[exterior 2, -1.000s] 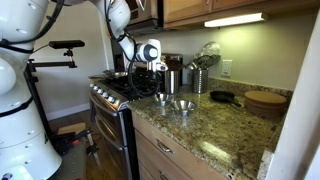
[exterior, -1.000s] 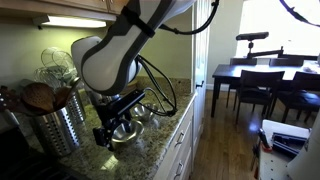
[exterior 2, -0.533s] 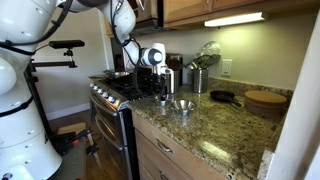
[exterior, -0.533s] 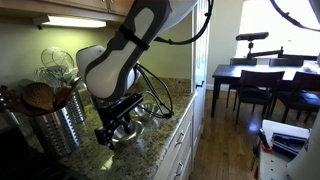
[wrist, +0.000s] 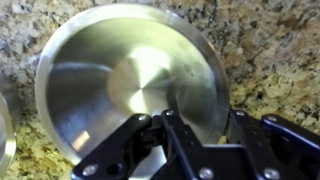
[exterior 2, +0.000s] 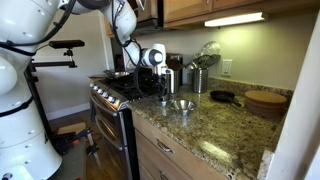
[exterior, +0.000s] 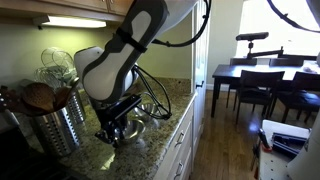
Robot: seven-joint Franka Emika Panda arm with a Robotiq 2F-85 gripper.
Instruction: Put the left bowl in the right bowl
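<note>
The left bowl [wrist: 125, 75], a shiny shallow steel bowl, fills the wrist view and sits on the speckled granite counter. My gripper [wrist: 200, 118] is low over its near right rim. One finger is inside the bowl, the other outside, and a gap still shows on the inner side. In an exterior view the gripper [exterior 2: 160, 90] stands over the left bowl [exterior 2: 160, 101], and the right bowl [exterior 2: 183, 105] sits just beside it. A sliver of the right bowl [wrist: 3, 135] shows at the wrist view's left edge. In an exterior view the arm hides most of the bowl [exterior: 135, 128].
A ribbed steel utensil canister [exterior: 60, 125] [exterior 2: 197, 80] stands near the wall. A flat black pan [exterior 2: 225, 97] and a round wooden piece [exterior 2: 265, 100] lie further along the counter. The stove [exterior 2: 110, 90] adjoins the bowls. The counter's front edge [exterior: 180, 125] runs close by.
The gripper has come down slightly onto the left bowl's rim and its fingers have drawn closer together. Neither bowl has moved.
</note>
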